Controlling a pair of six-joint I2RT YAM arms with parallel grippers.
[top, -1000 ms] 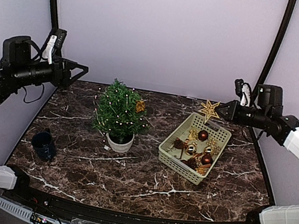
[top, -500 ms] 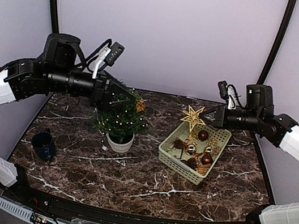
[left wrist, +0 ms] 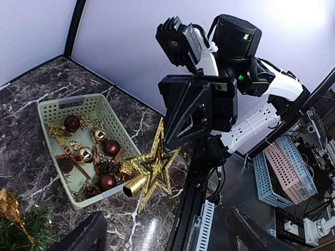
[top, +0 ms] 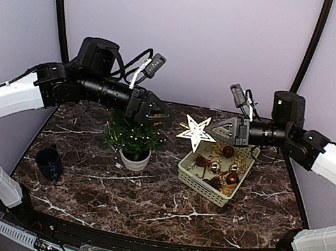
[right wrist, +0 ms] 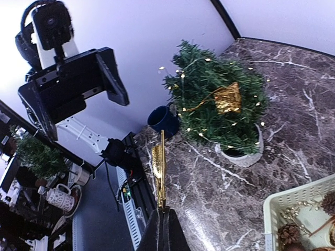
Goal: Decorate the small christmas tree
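Marble tabletop [top: 142,202]: small green potted fir [top: 132,137] bears one gold ornament [right wrist: 227,98]. Right gripper [top: 213,132] pinches gold star [top: 194,133]; left gripper [top: 160,113] gapes empty. Baubles [top: 228,152] wait in beige basket [top: 200,185].

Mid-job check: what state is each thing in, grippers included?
small christmas tree: upright in its pot, one gold ornament on, no topper.
basket: holding baubles and pine cones.
gold star: held in the air between tree and basket.
right gripper: shut on the gold star.
left gripper: open, empty, above the tree.
dark cup: upright, left of the tree.
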